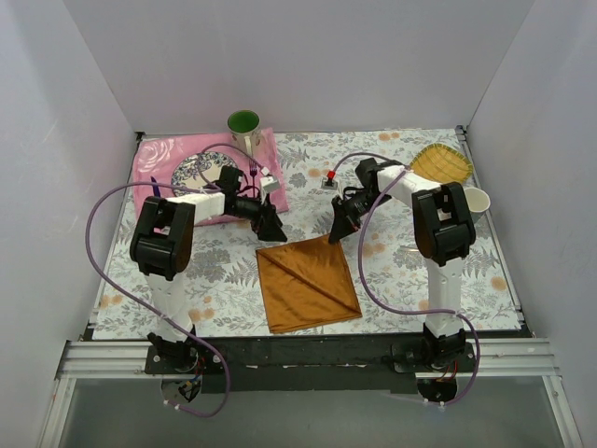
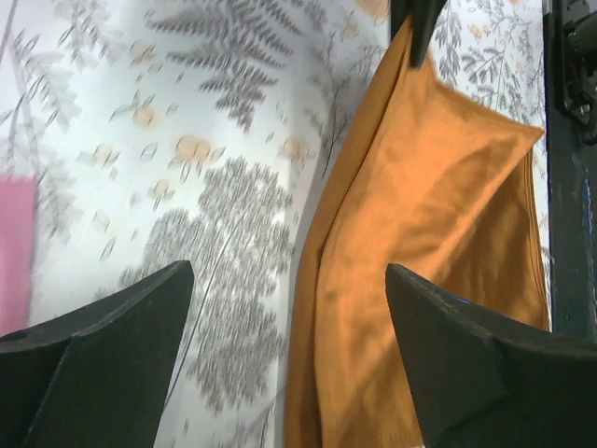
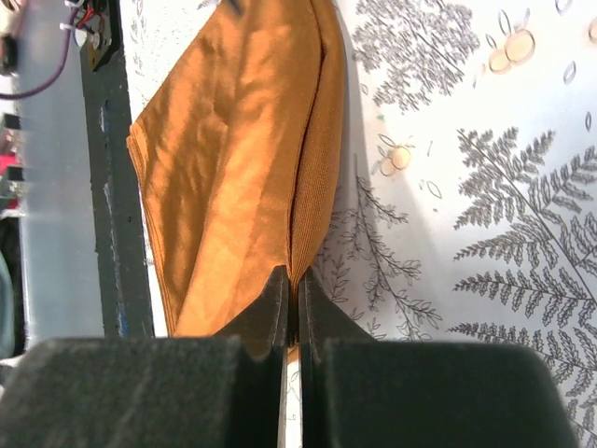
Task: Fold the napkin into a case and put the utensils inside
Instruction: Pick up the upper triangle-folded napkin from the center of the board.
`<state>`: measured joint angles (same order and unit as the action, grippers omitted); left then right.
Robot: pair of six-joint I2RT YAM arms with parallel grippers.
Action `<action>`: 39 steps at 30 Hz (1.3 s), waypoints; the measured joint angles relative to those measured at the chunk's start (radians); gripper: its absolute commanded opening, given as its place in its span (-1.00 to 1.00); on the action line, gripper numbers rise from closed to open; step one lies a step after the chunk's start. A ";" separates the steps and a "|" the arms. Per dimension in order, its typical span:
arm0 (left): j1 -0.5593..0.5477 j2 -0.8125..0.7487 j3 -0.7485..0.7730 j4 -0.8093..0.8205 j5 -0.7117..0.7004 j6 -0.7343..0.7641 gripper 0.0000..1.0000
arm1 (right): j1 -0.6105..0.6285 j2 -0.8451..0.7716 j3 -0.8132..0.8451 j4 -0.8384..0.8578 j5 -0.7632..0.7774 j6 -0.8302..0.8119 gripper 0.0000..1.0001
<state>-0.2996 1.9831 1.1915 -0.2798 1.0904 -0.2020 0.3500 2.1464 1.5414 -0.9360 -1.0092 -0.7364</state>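
The rust-orange napkin [image 1: 308,285] lies on the patterned tablecloth with one flap folded over along a diagonal crease. My right gripper [image 1: 341,230] is shut on the napkin's far corner; in the right wrist view the closed jaws [image 3: 292,276] pinch the cloth [image 3: 233,159]. My left gripper [image 1: 270,225] is open and empty, just above the napkin's far left edge. In the left wrist view [image 2: 289,273] the cloth edge [image 2: 429,215] runs between its spread fingers. I see a fork on the pink cloth near my left gripper.
A pink flowered cloth [image 1: 163,168] holding a patterned plate lies at the back left, with a green-lined cup [image 1: 244,125] behind it. A yellow woven dish [image 1: 441,164] and a white cup [image 1: 476,199] sit at the back right. The small red-topped object [image 1: 329,177] is the camera on my right gripper.
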 measured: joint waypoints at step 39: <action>-0.055 0.163 0.160 -0.323 0.136 0.283 -0.07 | 0.057 -0.186 -0.028 -0.011 0.015 -0.130 -0.97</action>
<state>-0.3546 2.1456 1.3518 -0.6029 1.2263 0.0807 0.4072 1.9606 1.5131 -0.9474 -0.9939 -0.8665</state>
